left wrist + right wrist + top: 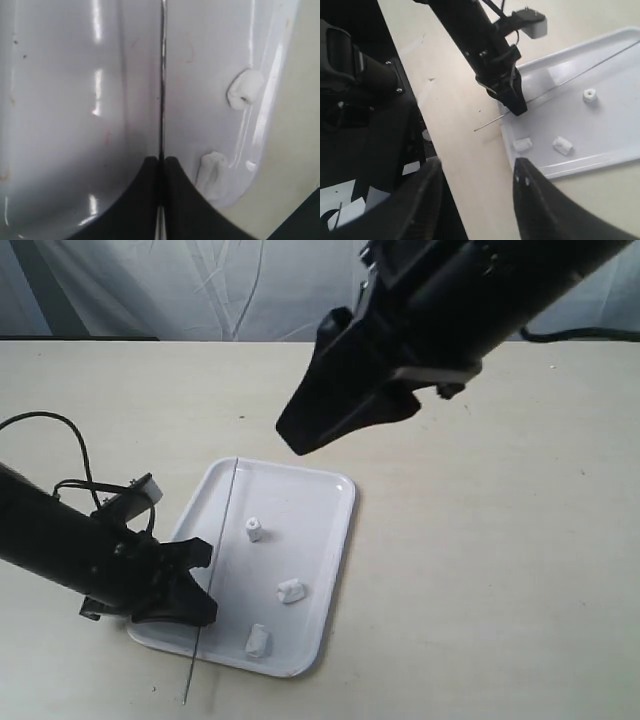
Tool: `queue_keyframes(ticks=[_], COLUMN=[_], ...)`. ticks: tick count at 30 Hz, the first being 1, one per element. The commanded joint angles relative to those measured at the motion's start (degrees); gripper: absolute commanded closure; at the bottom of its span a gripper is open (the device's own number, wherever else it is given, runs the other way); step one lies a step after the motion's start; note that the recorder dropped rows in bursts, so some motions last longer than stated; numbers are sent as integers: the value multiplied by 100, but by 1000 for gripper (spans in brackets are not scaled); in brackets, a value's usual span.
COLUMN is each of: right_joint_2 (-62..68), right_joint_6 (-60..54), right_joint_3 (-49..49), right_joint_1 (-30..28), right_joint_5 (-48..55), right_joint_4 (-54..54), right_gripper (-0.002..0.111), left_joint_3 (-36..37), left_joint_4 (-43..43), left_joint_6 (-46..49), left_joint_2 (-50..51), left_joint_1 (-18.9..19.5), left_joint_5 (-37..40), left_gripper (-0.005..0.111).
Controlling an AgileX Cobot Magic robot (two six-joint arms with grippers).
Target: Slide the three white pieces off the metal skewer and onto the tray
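The three white pieces point(291, 590) all lie loose on the tray point(322, 540), spaced apart in a rough line down its middle. None is threaded on anything, so to my eye the job looks done. The metal skewer point(226, 512) is bare and runs lengthwise over the tray's left part. One tip sits at the far rim and the other pokes out past the near rim over the surface point(480, 570). The left fingers point(142, 192) are pinched tight on it near that end, which I take to be what keeps the rod steady. Whether it rests on the tray I can't tell. The right fingers point(535, 200) hang raised well clear of the tray, about half open with nothing between them, presumably because no piece remains to push.
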Motion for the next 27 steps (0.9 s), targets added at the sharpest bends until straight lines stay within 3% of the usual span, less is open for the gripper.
queue_keyframes(ticks=[1,10,16,22,27], right_joint_2=[-650,-1544,-2225,-3221,-3683], right_joint_6=[26,197,796,1649,1843], right_joint_3=[-33,-33,-33,-22,70], right_joint_1=[-4,-4,-4,-4,-4], right_joint_5=[69,69,69,-163,-327], right_joint_4=[-14,-116,-1011,-2676,-3363], right_gripper=[65,65,65,65,89], left_joint_3=[-133,-155,-155,-140,-52], left_joint_4=[-24,-13,164,358,782], left_joint_6=[-15,-15,29,333,246], left_joint_2=[244,252,-281,-2284,-4547], left_joint_1=[-20,-20,20,101,101], left_joint_5=[82,339,554,511,-516], left_gripper=[107,90,94,101,107])
